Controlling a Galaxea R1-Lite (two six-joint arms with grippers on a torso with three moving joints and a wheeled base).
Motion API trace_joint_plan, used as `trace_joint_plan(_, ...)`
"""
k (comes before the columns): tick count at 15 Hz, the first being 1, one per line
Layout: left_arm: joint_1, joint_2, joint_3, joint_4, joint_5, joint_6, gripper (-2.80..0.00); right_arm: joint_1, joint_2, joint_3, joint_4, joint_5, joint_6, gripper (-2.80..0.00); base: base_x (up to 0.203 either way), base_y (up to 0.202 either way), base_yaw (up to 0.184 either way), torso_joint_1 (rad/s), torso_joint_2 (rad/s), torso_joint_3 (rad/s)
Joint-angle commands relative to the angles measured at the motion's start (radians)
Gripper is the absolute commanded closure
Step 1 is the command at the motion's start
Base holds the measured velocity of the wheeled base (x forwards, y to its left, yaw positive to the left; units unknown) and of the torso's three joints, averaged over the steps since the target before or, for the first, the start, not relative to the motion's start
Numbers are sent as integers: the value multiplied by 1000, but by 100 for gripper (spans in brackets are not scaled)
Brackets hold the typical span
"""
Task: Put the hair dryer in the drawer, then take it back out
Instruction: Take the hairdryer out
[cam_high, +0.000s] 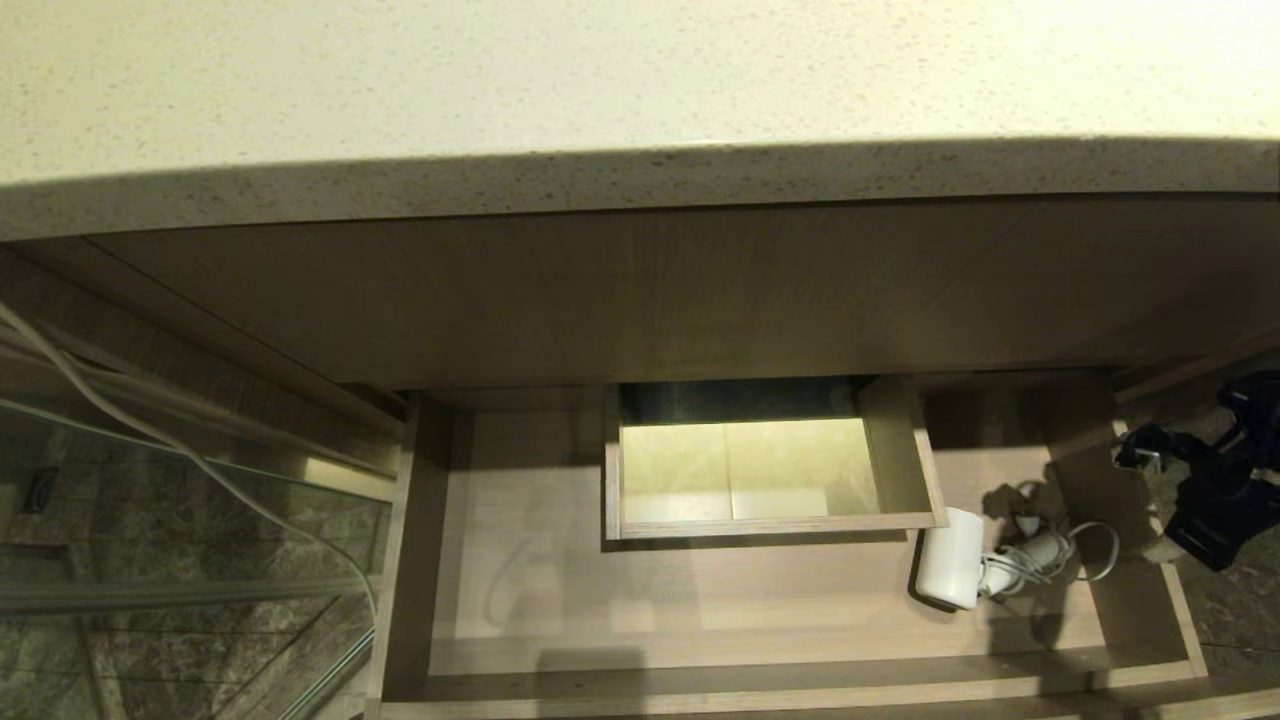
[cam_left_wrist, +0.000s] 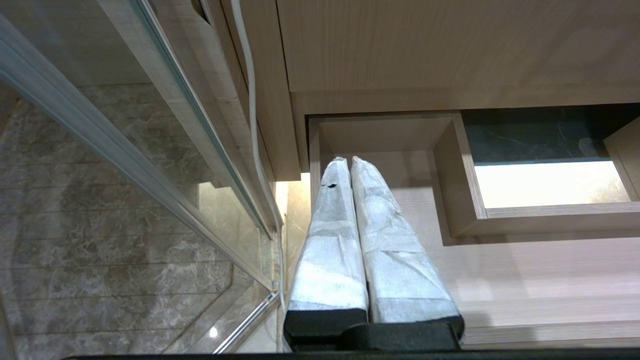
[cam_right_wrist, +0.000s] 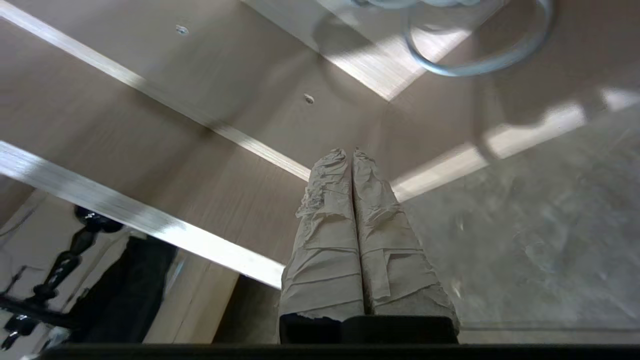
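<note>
- Small white cylindrical hair dryer (cam_high: 950, 570) lies in wide light-brown wood-grain drawer (cam_high: 480, 672), beside its rear notch.
- Right end effector (cam_right_wrist: 350, 155) pressed closed, empty, outside drawer's right wall: open first, approach the barrel, avoid cord.
- Left end effector (cam_left_wrist: 346, 162) closed, idle.

The right arm shows in the head view at about three o'clock, a black wrist angled inward from the frame's edge. Its right gripper (cam_right_wrist: 349, 152) has both wrapped fingers (cam_right_wrist: 325, 240) pressed together, empty. The left gripper (cam_left_wrist: 348, 160), outside the head view, points toward twelve o'clock with its fingers (cam_left_wrist: 330, 240) closed flat against each other, holding nothing.
</note>
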Motion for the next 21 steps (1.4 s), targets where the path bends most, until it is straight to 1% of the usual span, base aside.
trace_joint_plan(1,0,0,40,-2,0,-1,0,2,29,-7,-4,2,-6,0,0,0,0,0,0,0)
trace_joint_plan(5,0,0,40,-2,0,-1,0,-2,46,-9,-30,9,2,0,0,0,0,0,0,0)
trace_joint_plan(7,0,0,40,-2,0,-1,0,-5,55,-12,-54,10,-8,0,0,0,0,0,0,0)
trace_joint_plan(9,0,0,40,-2,0,-1,0,-3,66,-14,-59,-3,-8,0,0,0,0,0,0,0)
trace_joint_plan(10,0,0,40,-2,0,-1,0,-3,74,-13,-74,-36,-10,0,0,0,0,0,0,0)
trace_joint_plan(11,0,0,40,-2,0,-1,0,-3,81,-8,-102,-49,-12,0,0,0,0,0,0,0)
trace_joint_plan(15,0,0,40,-2,0,-1,0,-3,108,0,-206,-50,-11,0,0,0,0,0,0,0)
trace_joint_plan(18,0,0,40,-2,0,-1,0,-3,114,-16,-224,-48,-11,0,0,0,0,0,0,0)
trace_joint_plan(19,0,0,40,-2,0,-1,0,-3,117,-31,-221,-42,-9,-280,0,0,0,0,0,0)
trace_joint_plan(21,0,0,40,-2,0,-1,0,-3,116,-17,-215,-39,-21,-280,0,0,0,0,0,0)
